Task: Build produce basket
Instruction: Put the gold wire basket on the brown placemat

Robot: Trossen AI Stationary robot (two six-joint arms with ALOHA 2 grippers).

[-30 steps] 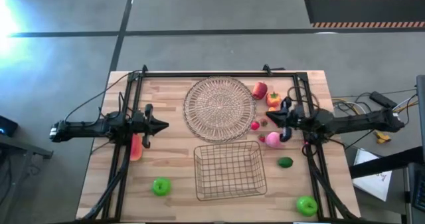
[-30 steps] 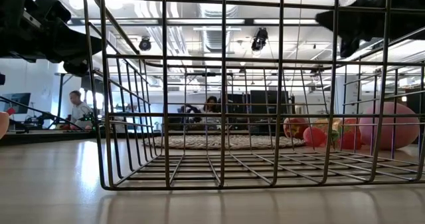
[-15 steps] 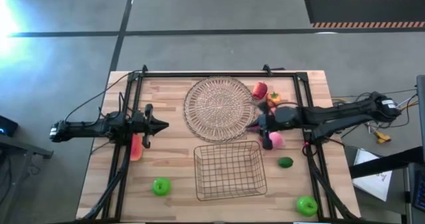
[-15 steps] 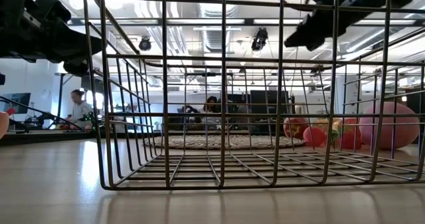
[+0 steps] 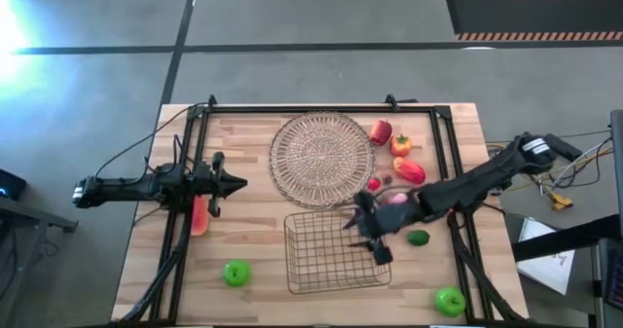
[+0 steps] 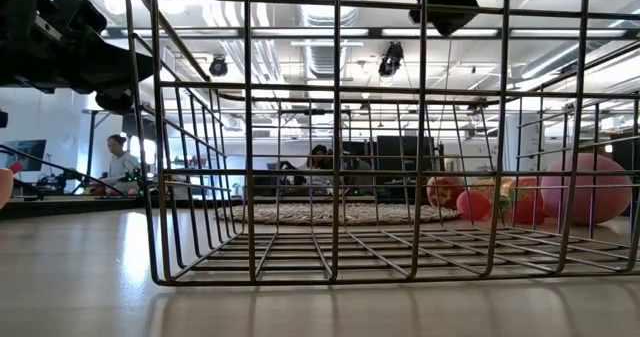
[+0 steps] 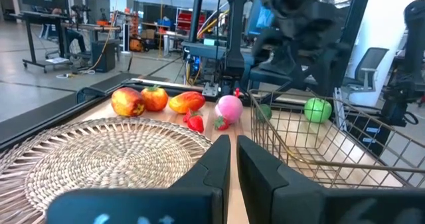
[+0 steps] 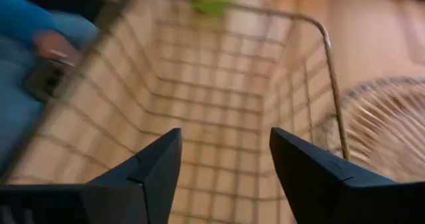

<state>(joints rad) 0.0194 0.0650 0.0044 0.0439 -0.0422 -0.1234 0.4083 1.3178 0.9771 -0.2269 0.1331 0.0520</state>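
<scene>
Right pincer gapes, released, over the basket, round tray beside.

One wire basket, one woven tray, three green fruits.

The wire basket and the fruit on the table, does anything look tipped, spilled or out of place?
Nothing stands out. The wire basket sits upright and empty on the table, with the right end effector open over its right rim. The toy produce lies scattered around it, including a pink piece and a green apple.
</scene>
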